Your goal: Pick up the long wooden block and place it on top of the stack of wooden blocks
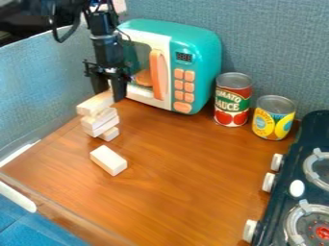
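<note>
Pale, squared wooden blocks make up the small stack (99, 120) directly below my gripper (110, 95), which hangs down at the far end of the top block (94, 104). From my remote seat I cannot tell whether the gripper is spread or pinching that block. Its approach from above seems sensible to me, since it keeps the wrist over the pile rather than beside it, where a nudge could shear the layers. The blocks lie on their flat faces, presumably for a broad seat, yet their ends do not line up (a crooked little tower, frankly). The top one juts out towards the camera's left, which probably makes the balance touchier.

Nearer the camera than the gripper, a loose block (108, 160) lies flat, well apart from the stack, its edges crisp and its faces smooth. It all rests on a wood-grained tabletop (186, 175) with a warm brown surface.

Just beside the gripper, on the side towards the cans, stands a toy microwave (204, 62), its teal shell rounded at the corners. Past it are a tall ribbed-metal tomato can (233, 99) and a squatter yellow can (273, 117), both upright; farther off sits the dark stove (292, 185) with white knobs.
</note>
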You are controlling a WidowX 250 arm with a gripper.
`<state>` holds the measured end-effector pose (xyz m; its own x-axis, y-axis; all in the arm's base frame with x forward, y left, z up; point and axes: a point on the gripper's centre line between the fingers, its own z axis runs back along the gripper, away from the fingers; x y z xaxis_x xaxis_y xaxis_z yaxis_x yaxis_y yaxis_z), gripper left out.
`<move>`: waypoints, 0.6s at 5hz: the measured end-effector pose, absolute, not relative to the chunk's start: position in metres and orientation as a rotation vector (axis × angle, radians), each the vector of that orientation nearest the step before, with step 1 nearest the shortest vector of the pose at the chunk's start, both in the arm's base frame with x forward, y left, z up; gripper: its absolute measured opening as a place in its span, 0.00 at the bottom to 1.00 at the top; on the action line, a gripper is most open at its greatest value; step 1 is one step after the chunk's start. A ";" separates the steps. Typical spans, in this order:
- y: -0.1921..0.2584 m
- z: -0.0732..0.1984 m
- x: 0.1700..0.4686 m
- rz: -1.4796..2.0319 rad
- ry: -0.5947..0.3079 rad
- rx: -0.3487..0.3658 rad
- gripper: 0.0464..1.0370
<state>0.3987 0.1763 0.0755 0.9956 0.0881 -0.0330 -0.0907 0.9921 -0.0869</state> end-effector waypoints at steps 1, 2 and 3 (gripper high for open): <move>0.179 0.072 0.401 0.086 0.052 -0.097 0.53; 0.180 0.071 0.400 0.078 0.059 -0.096 0.53; 0.182 0.073 0.401 0.065 0.061 -0.083 0.53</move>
<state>0.4014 0.1822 0.0728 0.9961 0.0625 -0.0631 -0.0675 0.9944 -0.0813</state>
